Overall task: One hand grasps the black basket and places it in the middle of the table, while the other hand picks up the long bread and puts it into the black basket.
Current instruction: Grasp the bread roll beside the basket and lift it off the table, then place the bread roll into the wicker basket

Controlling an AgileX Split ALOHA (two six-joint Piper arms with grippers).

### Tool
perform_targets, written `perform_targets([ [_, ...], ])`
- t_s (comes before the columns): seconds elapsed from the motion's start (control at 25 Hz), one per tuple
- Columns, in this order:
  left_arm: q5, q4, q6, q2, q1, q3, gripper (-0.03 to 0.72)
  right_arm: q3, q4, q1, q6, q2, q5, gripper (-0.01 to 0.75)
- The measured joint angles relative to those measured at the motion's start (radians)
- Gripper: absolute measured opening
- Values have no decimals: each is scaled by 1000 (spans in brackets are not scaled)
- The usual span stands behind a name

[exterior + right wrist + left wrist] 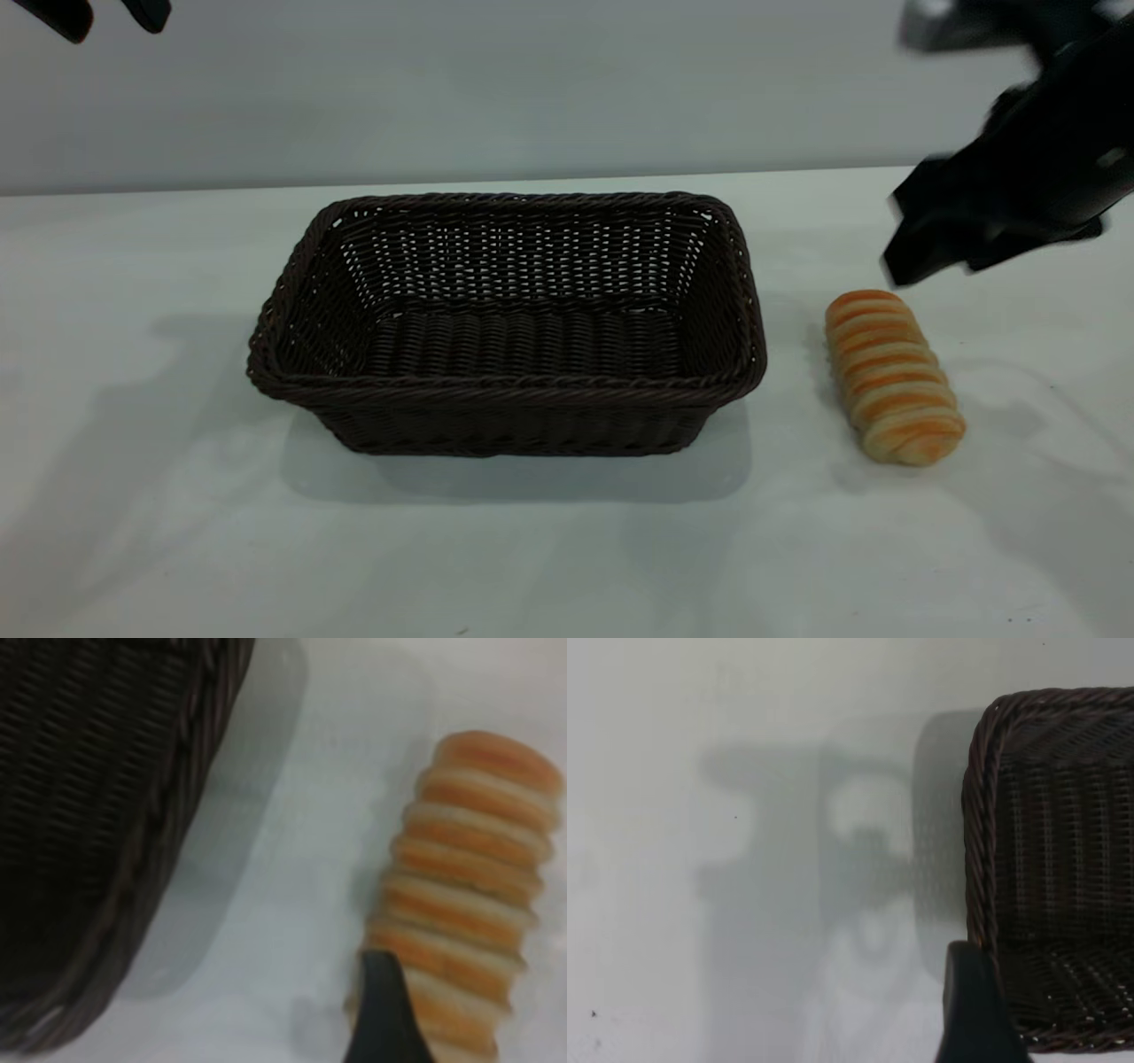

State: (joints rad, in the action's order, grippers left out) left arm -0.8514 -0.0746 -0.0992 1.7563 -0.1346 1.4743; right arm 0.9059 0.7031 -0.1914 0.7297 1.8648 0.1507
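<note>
The black basket stands empty on the table, about mid-table. The long bread lies on the table just right of it, apart from the rim. My right gripper hovers open above and behind the bread's far end, touching nothing. In the right wrist view one of its fingers overlaps the bread, with the basket beside it. My left gripper is open and empty, high at the far left. The left wrist view shows one finger and a basket corner.
A plain grey wall runs behind the table's far edge. Bare tabletop lies to the left of the basket and in front of both basket and bread.
</note>
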Motion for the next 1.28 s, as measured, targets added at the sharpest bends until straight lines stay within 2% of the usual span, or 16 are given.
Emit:
perform_targets([
  [0.24, -43, 0, 0, 0, 0, 0, 486, 104, 8, 0, 30, 271, -84, 491],
  [0.32, -62, 0, 1, 0, 0, 0, 486, 127, 10, 0, 34, 325, -103, 458],
  [0.4, -77, 0, 4, 0, 0, 0, 479, 137, 13, 0, 34, 333, -101, 363],
  [0.48, -87, 0, 10, 0, 0, 0, 473, 142, 14, 0, 34, 320, -83, 189],
  [0.52, -91, 0, 15, 0, 0, 0, 468, 142, 14, 0, 34, 301, -72, 126],
  [0.6, -94, 0, 21, 0, 0, 0, 456, 142, 14, 0, 36, 239, -54, 61],
  [0.8, -96, 0, 26, 0, 0, 0, 435, 207, 19, -12, 36, 49, 10, 46],
  [0.96, -85, -1, 27, 0, 0, 0, 431, 302, 55, -117, 38, 65, 84, 46],
  [1.12, -77, -1, 27, 0, 0, 0, 431, 379, 88, -239, 39, 145, 95, 61],
  [1.28, -80, -1, 28, 0, 0, 0, 431, 403, 140, -286, 39, 195, 53, 111],
])
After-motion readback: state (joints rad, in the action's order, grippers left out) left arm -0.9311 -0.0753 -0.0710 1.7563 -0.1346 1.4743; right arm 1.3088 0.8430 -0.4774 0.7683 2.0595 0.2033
